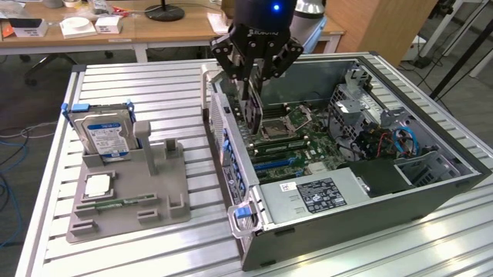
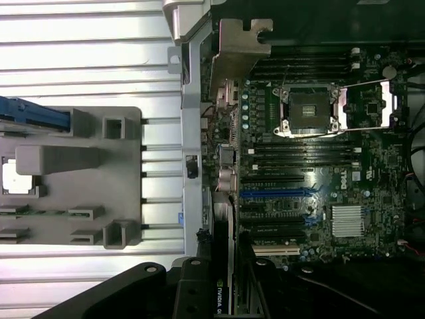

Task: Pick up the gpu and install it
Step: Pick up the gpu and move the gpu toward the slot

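Table (image 1: 154, 75): slatted metal top; carries everything below.
PC case (image 1: 431, 190): lies on its side on the table, lid off, inside facing up. Ref point for the rest.
Motherboard (image 1: 304, 144): floor of the case. Wrist view adds a blue slot (image 2: 275, 193) & a finned heatsink (image 2: 346, 220).
Grey holder (image 1: 165, 199): on the table beside the case, ext view's left, not touching it.
Gripper (image 1: 256, 86): above the case opening, near the case wall that faces the holder. Fingers (image 2: 194, 279) clamped on the card, one per face.
Hard drive (image 1: 108, 138): upright in the holder, at the end away from the case. Ext view gives its blue-white label.
Gpu (image 1: 251, 115): in the gripper, on edge, inside the case over the motherboard, next to the CPU socket (image 2: 309, 109). Can't tell if its lower edge touches a slot. Wrist view gives a green logo (image 2: 218, 297) on it.
Chip (image 1: 98, 184): square, silver, flat in the holder.
Memory stick (image 1: 123, 202): on its long edge in a holder groove, near the chip.
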`<action>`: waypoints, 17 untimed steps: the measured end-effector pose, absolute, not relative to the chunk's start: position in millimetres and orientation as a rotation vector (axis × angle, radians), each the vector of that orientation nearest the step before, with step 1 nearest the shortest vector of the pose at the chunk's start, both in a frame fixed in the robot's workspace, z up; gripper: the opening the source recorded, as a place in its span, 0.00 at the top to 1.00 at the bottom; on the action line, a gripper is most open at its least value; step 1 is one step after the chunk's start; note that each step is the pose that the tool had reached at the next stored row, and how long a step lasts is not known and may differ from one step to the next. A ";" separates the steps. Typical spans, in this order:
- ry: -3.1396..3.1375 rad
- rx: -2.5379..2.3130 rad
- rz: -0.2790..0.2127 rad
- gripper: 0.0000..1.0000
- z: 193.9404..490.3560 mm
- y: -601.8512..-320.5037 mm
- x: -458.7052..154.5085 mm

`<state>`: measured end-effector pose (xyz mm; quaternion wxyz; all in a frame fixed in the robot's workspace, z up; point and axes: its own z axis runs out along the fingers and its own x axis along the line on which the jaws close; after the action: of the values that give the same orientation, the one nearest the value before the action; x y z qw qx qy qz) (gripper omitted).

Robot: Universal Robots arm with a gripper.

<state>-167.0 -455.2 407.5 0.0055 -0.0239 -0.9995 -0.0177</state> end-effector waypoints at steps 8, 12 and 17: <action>-3.129 -0.075 -0.056 0.74 407.5 -455.2 -156.1; -3.129 -0.075 -0.056 0.74 407.5 -455.2 -150.1; -3.129 -0.075 -0.056 0.74 407.5 -455.2 -141.7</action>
<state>-141.7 -455.2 407.5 0.0055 -0.0239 -0.9995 -0.0178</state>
